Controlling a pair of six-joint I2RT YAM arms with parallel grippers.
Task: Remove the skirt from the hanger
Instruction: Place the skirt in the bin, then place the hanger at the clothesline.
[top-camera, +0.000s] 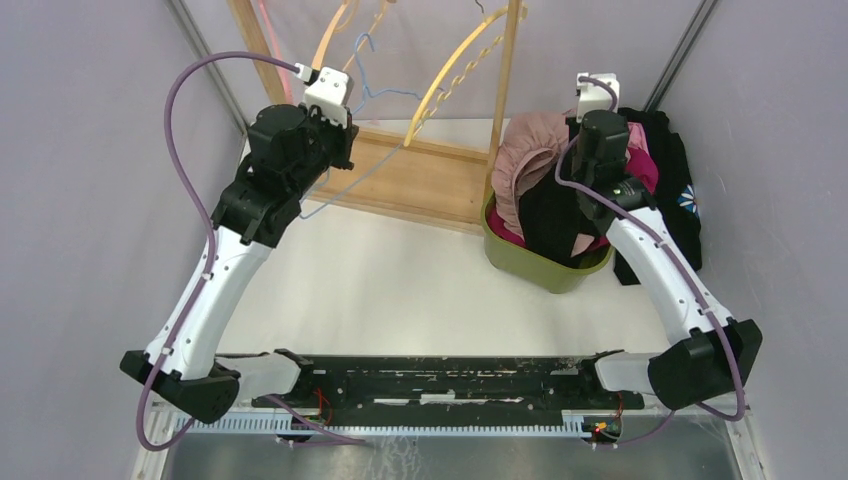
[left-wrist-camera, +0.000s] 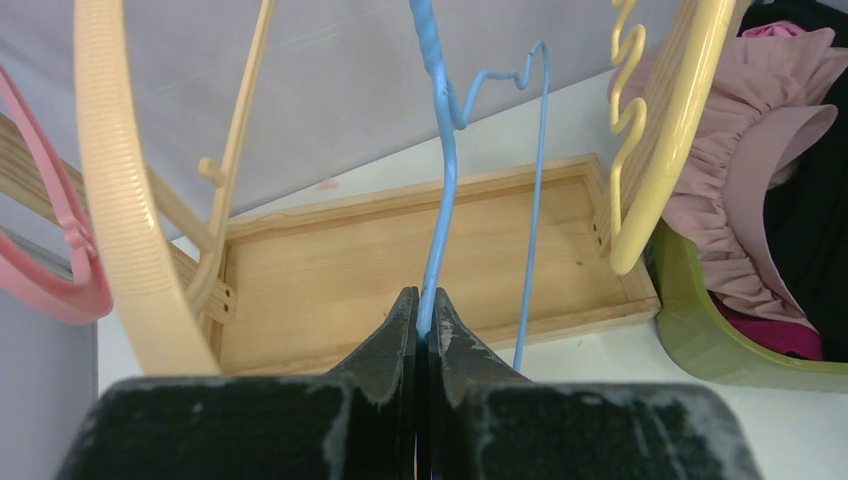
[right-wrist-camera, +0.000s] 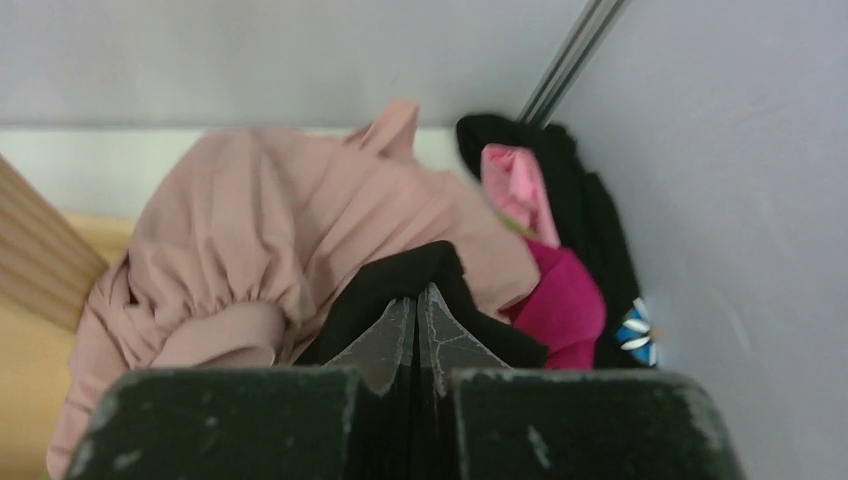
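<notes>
Black fabric, the skirt (top-camera: 548, 215), is hanging down into the green bin (top-camera: 540, 268) at the desk's (top-camera: 400, 290) 2 o'clock, touching a pink garment (right-wrist-camera: 250, 230). We are finding the right hand (right-wrist-camera: 418, 300) pinched tight on the skirt's upper fold. The left hand (left-wrist-camera: 421, 312), at 10 o'clock, is gripping the blue wire hanger (left-wrist-camera: 442, 190) narrowly above the wooden tray (top-camera: 430, 180). Skirt and hanger are sitting well apart.
</notes>
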